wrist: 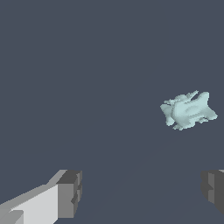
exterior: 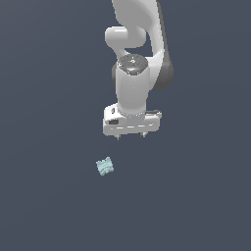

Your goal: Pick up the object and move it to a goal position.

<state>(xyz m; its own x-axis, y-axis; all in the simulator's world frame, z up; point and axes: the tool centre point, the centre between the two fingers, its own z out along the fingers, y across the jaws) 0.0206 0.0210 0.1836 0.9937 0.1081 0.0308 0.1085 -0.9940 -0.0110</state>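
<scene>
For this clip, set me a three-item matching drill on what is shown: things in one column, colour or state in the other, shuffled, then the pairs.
Things:
1. object
2. tool
3. arm

Colour or state:
A. open, holding nothing
B. white, reaching in from the top edge of the exterior view
C. pale teal, lying apart from the fingers

Pairs: 1-C, 2-A, 3-B

No text, label, brand, number or sign can be read in either view (the small red speck on the arm's (exterior: pixel 133 83) dark joint cap, upper middle of the exterior view, is illegible).
</scene>
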